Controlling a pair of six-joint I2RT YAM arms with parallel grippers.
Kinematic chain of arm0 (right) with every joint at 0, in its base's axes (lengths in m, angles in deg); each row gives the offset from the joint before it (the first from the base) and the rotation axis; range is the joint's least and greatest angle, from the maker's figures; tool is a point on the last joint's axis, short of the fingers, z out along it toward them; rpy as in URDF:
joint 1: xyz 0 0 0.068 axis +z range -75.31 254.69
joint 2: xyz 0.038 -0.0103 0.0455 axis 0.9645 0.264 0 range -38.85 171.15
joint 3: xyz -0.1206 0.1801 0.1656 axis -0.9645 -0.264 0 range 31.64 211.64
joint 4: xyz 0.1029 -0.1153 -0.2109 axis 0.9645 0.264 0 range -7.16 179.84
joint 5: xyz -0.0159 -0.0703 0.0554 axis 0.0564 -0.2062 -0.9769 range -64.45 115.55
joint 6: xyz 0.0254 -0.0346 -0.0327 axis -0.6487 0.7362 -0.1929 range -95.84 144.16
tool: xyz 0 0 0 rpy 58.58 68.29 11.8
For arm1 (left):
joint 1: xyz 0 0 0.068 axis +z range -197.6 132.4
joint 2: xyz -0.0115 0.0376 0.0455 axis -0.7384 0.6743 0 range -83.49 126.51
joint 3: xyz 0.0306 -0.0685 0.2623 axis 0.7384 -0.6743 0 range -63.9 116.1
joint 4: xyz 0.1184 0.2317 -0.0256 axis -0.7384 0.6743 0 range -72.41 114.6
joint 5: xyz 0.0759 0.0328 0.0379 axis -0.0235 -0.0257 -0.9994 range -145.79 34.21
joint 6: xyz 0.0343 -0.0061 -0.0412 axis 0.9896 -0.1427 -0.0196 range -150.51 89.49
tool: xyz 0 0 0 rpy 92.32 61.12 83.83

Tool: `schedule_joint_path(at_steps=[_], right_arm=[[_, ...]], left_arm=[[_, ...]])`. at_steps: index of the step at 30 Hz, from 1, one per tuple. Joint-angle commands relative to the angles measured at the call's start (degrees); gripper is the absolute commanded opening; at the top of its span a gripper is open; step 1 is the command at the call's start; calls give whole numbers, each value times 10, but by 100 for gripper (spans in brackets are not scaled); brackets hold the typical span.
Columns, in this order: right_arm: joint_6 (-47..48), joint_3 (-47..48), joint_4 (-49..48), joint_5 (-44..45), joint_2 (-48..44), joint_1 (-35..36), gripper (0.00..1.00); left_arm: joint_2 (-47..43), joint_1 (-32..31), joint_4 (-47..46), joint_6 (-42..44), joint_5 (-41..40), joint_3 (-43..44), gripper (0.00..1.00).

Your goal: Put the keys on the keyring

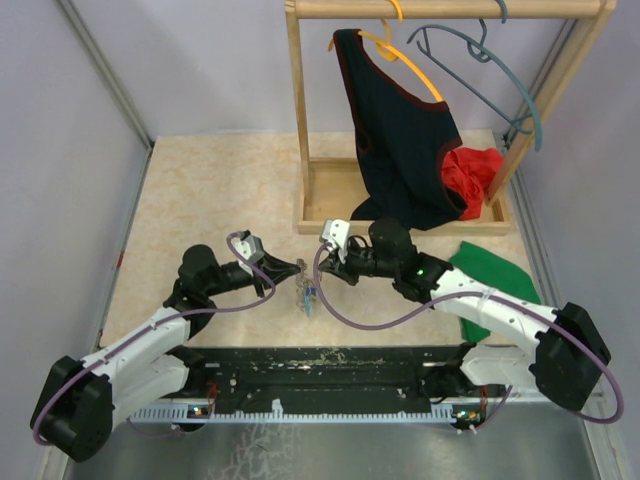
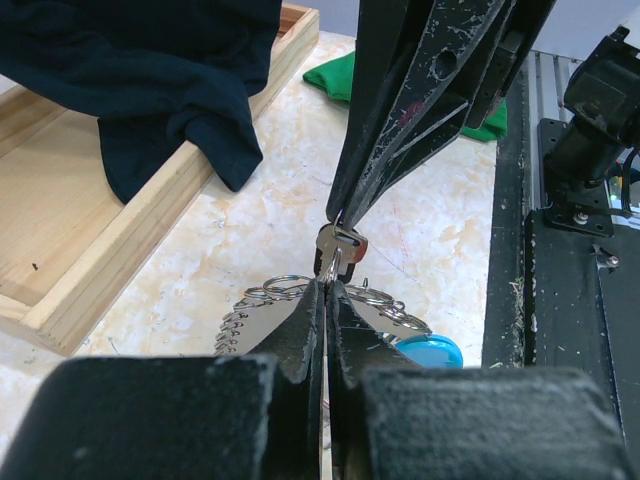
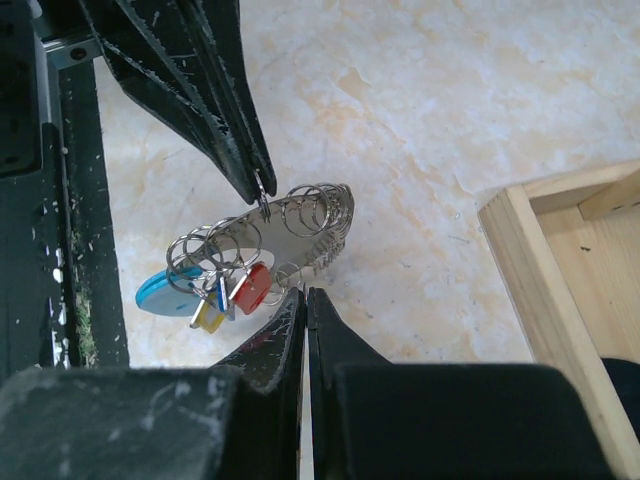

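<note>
The worktop (image 3: 430, 110) is pale and creamy with soft brown marks, like stone. Pale grey walls (image 1: 60, 150) stand round it on three sides. A black strip (image 1: 330, 365) runs along the near edge, behind both arms.

The left pincer (image 2: 325, 300) is squeezed tight, with no gap. Its tip nips one small ring at the top of the keyring (image 3: 300, 235). The keyring hangs from that tip, well above the worktop.

The right pincer (image 3: 305, 300) is squeezed tight too and points at the left one, tip to tip. It pinches a small silver bit (image 2: 338, 245) right at the keyring. I cannot tell if that bit is a key.

The keys (image 3: 252, 288) hang from the keyring's low side, beside the right pincer's tips. One head is red, one yellow, one blue. A light-blue disc (image 3: 158, 290) hangs with them.

Past both pincers, far from the arms, stands a wooden rack (image 1: 300, 130). A dark top (image 1: 400, 130) hangs there on an orange hanger (image 1: 410, 65), next to a grey-blue hanger (image 1: 500, 80). A red cloth (image 1: 475, 175) lies in the rack's tray. A green cloth (image 1: 495, 270) lies behind the right pincer, by its arm.
</note>
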Motion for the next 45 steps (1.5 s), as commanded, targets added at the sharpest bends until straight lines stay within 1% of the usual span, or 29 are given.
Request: schedule_joint_path(at_steps=[1,12,26,45], right_arm=[[27,23,-26,-27,-12,7,0],[38,-11,-92,-41,-31,19,0],[33,23,-51,-66,-13,23,0],[28,48,-37,-26,7,31,0]], left_arm=[[-1,-1,-24,2,10,7,1],[3,-1,-31,-3,15,7,1],[6,-1,-38,-5,24,7,1],[9,-1,-38,-5,34,10,1]])
